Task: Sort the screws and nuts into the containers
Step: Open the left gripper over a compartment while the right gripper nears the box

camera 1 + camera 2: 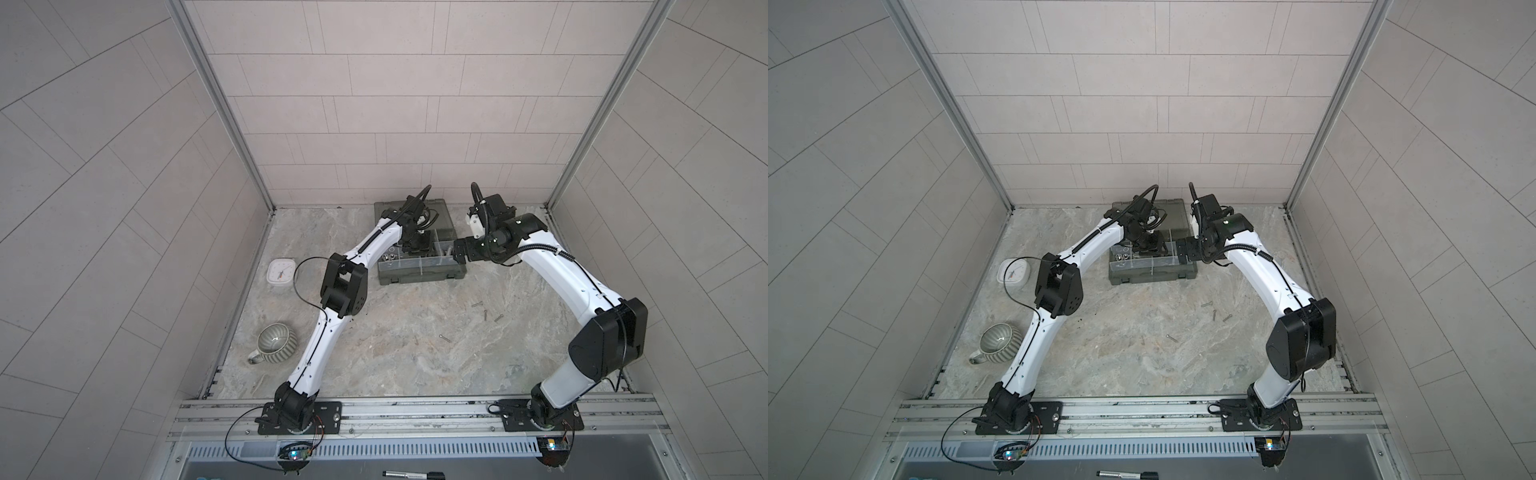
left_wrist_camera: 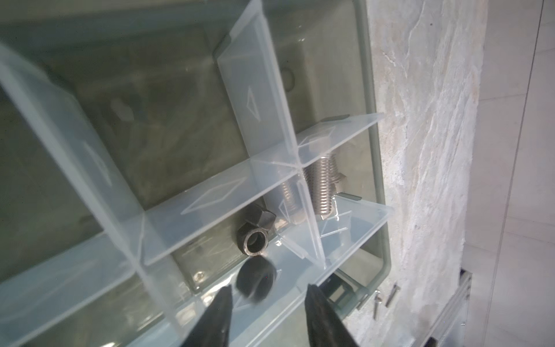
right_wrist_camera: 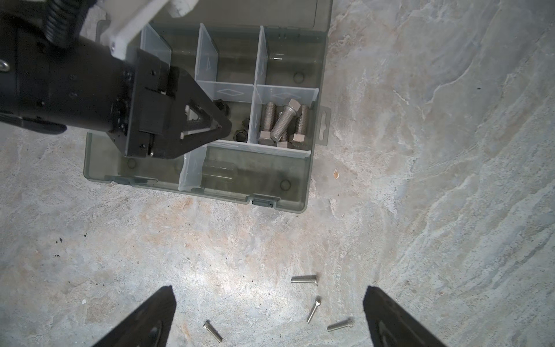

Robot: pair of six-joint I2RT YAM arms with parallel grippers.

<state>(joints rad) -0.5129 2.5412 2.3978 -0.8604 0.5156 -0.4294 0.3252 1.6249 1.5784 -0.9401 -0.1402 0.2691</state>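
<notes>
OK, step in hand: L pincer [image 2: 269,288] dropping a black nut into the case [image 3: 264,174]. Wrist view shows its tips parted, nothing clamped. The blurred nut [image 2: 256,280] sits just past the tips, touching neither, so prob. mid-drop. It's over the mid cell, where two other nuts lie on the floor beside the divider [image 2: 310,222]. Thick bolts [image 3: 283,123] are in the next cell, other side of that divider.

To do it well: hold the wrist put till the nut settles, no early swing-off. Tips hang low btw the clear walls, so exit straight up w/o sideways drift, since a snag on a divider could shift the case. Then check the nut ended in the nut cell, not bounced over w/ the bolts.

R pincer [image 3: 268,288] is spread wide and empty, hovering above the tabletop [image 3: 435,180] near the case's edge. Four thin screws [image 3: 304,279] lie loose on the tabletop, well apart from the case. They look like what's left to sort. For R: wait till L clears, take one screw at a time w/ jaws across the shank, and use an empty cell.
</notes>
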